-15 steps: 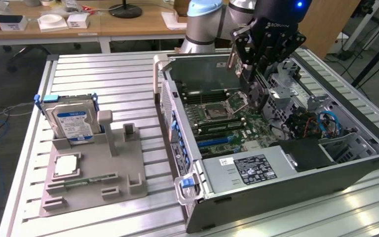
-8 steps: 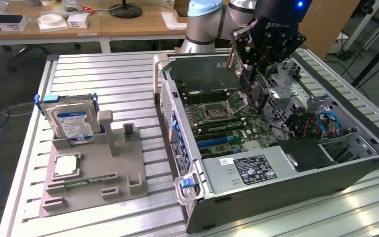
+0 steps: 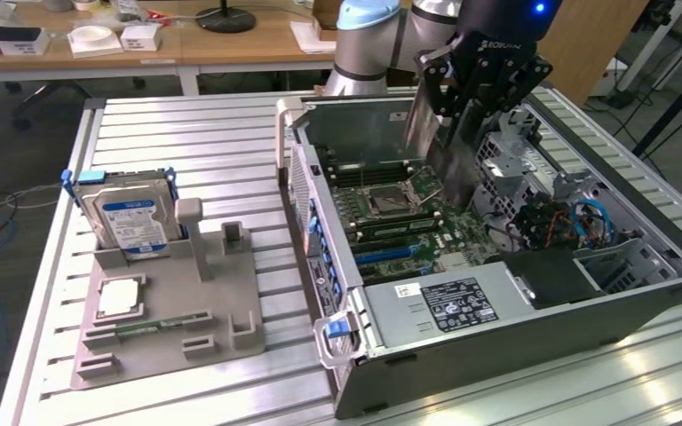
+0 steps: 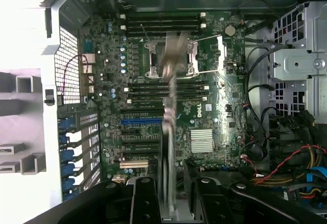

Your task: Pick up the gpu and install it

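The gpu (image 3: 448, 155) hangs on edge under my gripper (image 3: 483, 84), over the motherboard (image 3: 400, 222) inside the open computer case (image 3: 317, 177). Its lower edge is near the CPU socket, above the board. In the wrist view the gpu (image 4: 171, 132) appears edge-on as a thin strip crossing the CPU socket and the memory slots, with its far end smeared. My gripper (image 4: 173, 203) stands open around its near end, a dark gap between the card and each black finger (image 4: 143, 198). The blue expansion slot (image 4: 140, 120) lies beside the card's line.
On the exterior view's left, a grey holder (image 3: 199, 302) carries a blue-labelled hard drive (image 3: 128, 222), a processor chip (image 3: 120, 297) and a green memory stick (image 3: 152, 327). Inside the case are the power supply (image 3: 448, 302), a drive cage and cables (image 3: 578, 222).
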